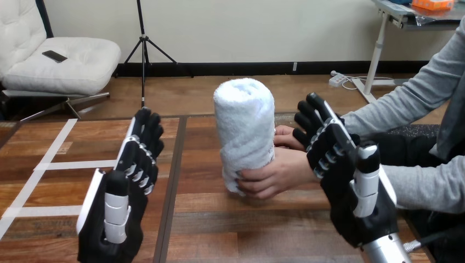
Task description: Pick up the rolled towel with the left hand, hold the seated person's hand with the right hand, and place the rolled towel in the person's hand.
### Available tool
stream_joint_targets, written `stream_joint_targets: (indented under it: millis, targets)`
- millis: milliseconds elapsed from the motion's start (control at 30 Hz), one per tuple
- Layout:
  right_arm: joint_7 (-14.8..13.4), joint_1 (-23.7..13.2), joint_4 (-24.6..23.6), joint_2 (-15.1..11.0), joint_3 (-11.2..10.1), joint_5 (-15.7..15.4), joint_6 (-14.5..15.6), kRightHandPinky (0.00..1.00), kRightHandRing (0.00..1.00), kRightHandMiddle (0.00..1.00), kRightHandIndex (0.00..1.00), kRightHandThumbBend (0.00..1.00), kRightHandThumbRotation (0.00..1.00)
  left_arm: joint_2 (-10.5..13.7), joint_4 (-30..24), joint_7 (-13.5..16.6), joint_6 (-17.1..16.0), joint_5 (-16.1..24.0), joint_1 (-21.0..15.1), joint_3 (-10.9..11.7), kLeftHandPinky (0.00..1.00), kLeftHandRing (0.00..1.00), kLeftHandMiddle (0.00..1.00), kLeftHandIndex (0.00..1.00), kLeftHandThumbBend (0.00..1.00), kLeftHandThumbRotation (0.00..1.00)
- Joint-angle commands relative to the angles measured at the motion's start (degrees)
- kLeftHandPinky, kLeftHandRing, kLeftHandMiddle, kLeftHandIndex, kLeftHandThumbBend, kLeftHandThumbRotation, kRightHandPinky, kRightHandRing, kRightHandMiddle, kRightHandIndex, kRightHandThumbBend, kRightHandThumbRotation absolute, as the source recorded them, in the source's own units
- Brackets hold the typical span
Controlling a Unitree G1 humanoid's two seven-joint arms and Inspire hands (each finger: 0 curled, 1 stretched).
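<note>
The rolled towel [244, 131] is a thick white terry cylinder standing upright near the middle of the table [219, 230], with a dimple in its top and a loose outer flap wrapping slantwise round its lower half. The person's front hand [274, 174] grips that lower half from the right, fingers curled round the roll, while the person's rear hand [285, 137] lies just behind it, close against the towel; whether the base rests on the wood or is lifted clear I cannot tell. The left robot hand [129, 186] hovers well apart from the towel on the left, fingers straight and spread upward, holding nothing. The right robot hand [342, 186] stands just right of the person's front hand, fingers straight and apart – it crosses in front of the person's wrist without curling round it, and contact cannot be judged. The table's far edge runs just behind the towel. A dark seam [174, 181] between boards runs front to back between the left robot hand and the towel, with bare wood on both sides – white tape strips [52, 164] mark the table further left
</note>
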Motion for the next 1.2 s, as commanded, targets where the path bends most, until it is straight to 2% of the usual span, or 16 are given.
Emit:
stream_joint_targets:
  millis: [0,267,700,1167]
  targets:
    - [0.8,-0.8,-2.9,0.8,0.0,0.3,-2.2,1.0,1.0,0.98,0.98,0.89,1.0,-0.5,-5.3,0.9,-0.5,-1.0,0.7,-0.4,1.0,1.0,1.0,1.0,0.96,1.0]
    - [1.4,1.1,-3.6,0.8,0.2,0.1,-2.3,1.0,1.0,0.98,0.98,0.9,1.0,-0.5,-6.7,1.7,-1.0,-1.1,1.0,-0.8,1.0,1.0,1.0,1.0,0.96,1.0]
    - [2.1,4.2,-4.5,0.6,0.6,-0.1,-2.7,1.0,1.0,0.98,0.97,0.89,1.0,-0.1,-7.8,2.3,0.0,-1.5,1.4,-1.2,1.0,1.0,1.0,1.0,0.96,1.0]
    - [3.3,4.5,-3.8,0.2,-0.2,0.5,-3.5,1.0,0.99,0.96,0.95,0.87,1.0,0.6,-7.0,1.6,0.1,-1.9,1.4,-1.4,1.0,1.0,1.0,1.0,0.95,1.0]
